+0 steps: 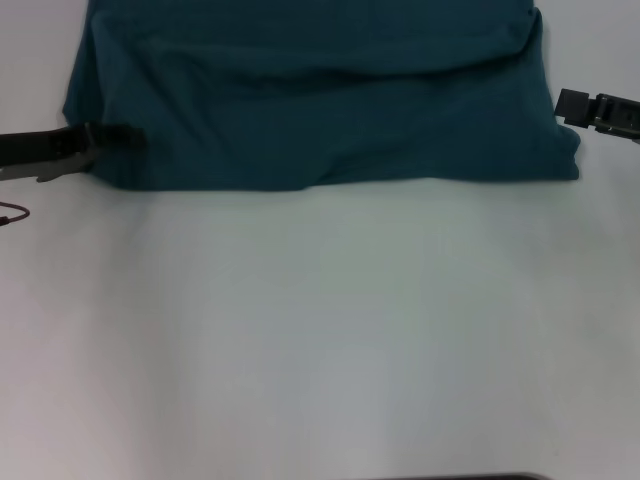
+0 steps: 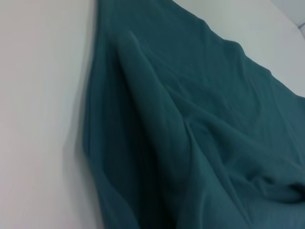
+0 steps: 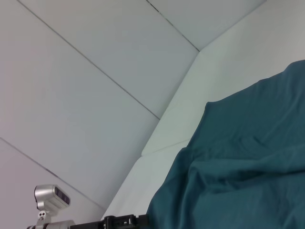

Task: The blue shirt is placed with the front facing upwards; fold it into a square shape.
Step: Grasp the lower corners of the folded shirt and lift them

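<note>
The blue shirt (image 1: 320, 100) lies across the far part of the white table (image 1: 320, 330), folded, with a plain creased side up and its near edge running roughly straight. No lettering shows. My left gripper (image 1: 122, 136) reaches in from the left, and its tip lies over the shirt's near left corner. My right gripper (image 1: 572, 103) is at the shirt's right edge, close to the near right corner. The left wrist view is filled with rumpled folds of the shirt (image 2: 190, 124). The right wrist view shows the shirt (image 3: 248, 176) with the left gripper (image 3: 125, 221) at its near left corner.
Bare white table stretches from the shirt to the near edge. A thin dark cable end (image 1: 12, 214) lies at the far left. White panelled walls (image 3: 95, 86) stand beyond the table.
</note>
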{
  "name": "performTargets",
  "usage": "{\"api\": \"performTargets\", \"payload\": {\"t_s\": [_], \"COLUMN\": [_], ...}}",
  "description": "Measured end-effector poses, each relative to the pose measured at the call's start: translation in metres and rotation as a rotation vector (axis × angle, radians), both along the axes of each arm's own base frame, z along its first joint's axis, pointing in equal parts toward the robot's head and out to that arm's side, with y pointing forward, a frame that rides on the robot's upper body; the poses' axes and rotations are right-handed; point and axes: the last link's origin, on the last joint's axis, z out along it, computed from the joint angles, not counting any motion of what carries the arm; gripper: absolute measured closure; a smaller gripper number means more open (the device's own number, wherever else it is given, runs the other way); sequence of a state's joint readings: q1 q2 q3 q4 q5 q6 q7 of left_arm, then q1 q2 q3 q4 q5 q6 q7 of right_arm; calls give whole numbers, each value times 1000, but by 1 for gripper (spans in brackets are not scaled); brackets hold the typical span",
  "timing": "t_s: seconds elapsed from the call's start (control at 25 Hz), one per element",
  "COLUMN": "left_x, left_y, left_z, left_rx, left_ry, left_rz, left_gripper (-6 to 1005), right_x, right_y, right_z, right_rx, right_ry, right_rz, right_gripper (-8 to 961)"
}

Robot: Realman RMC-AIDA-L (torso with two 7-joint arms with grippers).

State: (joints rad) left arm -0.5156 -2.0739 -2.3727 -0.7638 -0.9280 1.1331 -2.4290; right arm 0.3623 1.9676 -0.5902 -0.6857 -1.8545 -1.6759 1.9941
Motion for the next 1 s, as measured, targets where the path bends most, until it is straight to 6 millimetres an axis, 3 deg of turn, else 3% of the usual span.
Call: {"api": "performTargets", "payload": {"t_s": [0.32, 0.52, 0.8, 1.0], "left_x": [4, 10, 18, 19], "left_y": [-2, -3, 3, 5], "left_z": [5, 16, 28, 28], "left_rx": [-36, -70, -123, -143], "left_ry": [-10, -33, -39, -29], "left_rz": [-29, -43, -33, -11], "left_gripper": [462, 769, 907, 989], "right_x": [5, 17, 16, 9], "right_y": [3, 13, 36, 52], "right_z": [8, 28, 50, 41], "right_rx": [-72, -140, -196, -236], "right_ry": [-65, -215, -360, -444], "right_rz": [-27, -70, -161, -204], "right_gripper": [13, 16, 27, 34]}}
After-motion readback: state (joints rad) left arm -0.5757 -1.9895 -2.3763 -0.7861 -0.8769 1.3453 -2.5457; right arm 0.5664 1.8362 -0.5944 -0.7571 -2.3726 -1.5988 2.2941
